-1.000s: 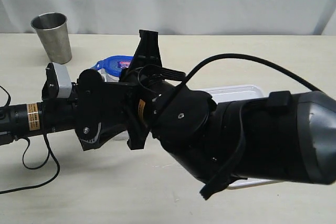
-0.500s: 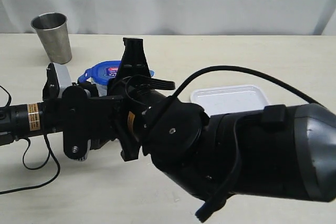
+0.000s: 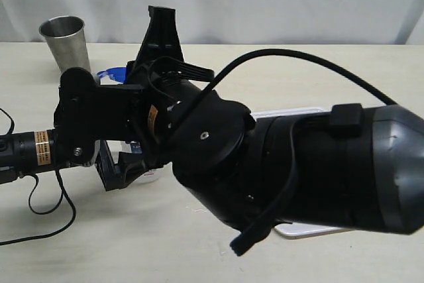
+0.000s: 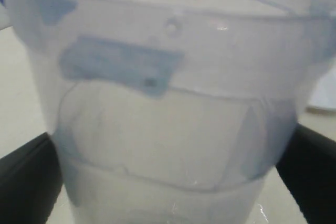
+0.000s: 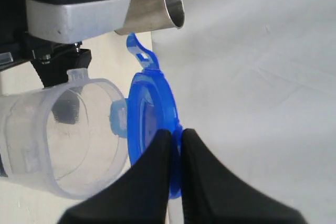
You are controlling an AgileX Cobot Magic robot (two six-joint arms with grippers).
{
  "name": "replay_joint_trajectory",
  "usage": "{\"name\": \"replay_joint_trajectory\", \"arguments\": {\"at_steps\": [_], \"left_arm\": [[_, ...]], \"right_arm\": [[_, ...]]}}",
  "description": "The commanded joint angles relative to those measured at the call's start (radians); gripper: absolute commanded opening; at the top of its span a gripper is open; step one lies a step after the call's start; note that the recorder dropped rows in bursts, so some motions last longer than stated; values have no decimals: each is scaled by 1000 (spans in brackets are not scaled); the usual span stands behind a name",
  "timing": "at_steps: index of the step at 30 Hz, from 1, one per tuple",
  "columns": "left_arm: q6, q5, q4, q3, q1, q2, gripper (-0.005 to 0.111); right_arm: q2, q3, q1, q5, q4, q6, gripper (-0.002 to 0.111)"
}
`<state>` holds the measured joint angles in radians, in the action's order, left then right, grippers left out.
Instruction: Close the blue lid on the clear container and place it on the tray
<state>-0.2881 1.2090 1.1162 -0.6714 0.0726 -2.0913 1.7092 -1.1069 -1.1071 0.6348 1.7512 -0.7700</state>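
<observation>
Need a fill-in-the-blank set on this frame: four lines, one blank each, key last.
1. The right gripper pinches the translucent blue plastic ___ by its edge.
2. The left gripper holds the tall clear plastic ___ between its fingers.
3. The lid does not cover the container, whose mouth is ___.
4. The grey steel cup stands ___ on the table.
Missing words: lid; container; open; upright.

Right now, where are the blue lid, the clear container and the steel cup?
blue lid (image 5: pixel 151 106), right wrist view, its flat face.
clear container (image 4: pixel 168 129), left wrist view, its side wall.
steel cup (image 3: pixel 67 50), exterior view, its side wall.
</observation>
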Motion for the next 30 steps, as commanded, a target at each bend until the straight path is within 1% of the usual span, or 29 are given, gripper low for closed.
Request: {"name": "replay_joint_trajectory", "arguments": {"at_steps": [1, 7, 11, 13, 16, 19, 25, 30], "left_arm": [[-1, 12, -7, -5, 4, -2, 104], [-1, 12, -19, -5, 4, -2, 104], [-1, 12, -114, -5, -15, -2, 104], [-1, 12, -122, -5, -36, -2, 104], [-1, 12, -136, -5, -41, -2, 104], [1, 12, -168, -7, -41, -2, 104], [1, 12, -164, -7, -41, -2, 104], [32, 12, -163, -17, -73, -2, 104]], "right_arm": [[-10, -7, 4, 50, -7, 16, 4], [-10, -9, 14, 46, -7, 9, 4], [-10, -9, 35, 40, -7, -38, 4], [-10, -9, 37, 40, -7, -38, 4], [-10, -9, 37, -8, -7, -60, 4], [-10, -9, 37, -14, -7, -72, 4], [-10, -9, 37, -20, -7, -81, 4], [-10, -9, 37, -24, -7, -86, 4]]}}
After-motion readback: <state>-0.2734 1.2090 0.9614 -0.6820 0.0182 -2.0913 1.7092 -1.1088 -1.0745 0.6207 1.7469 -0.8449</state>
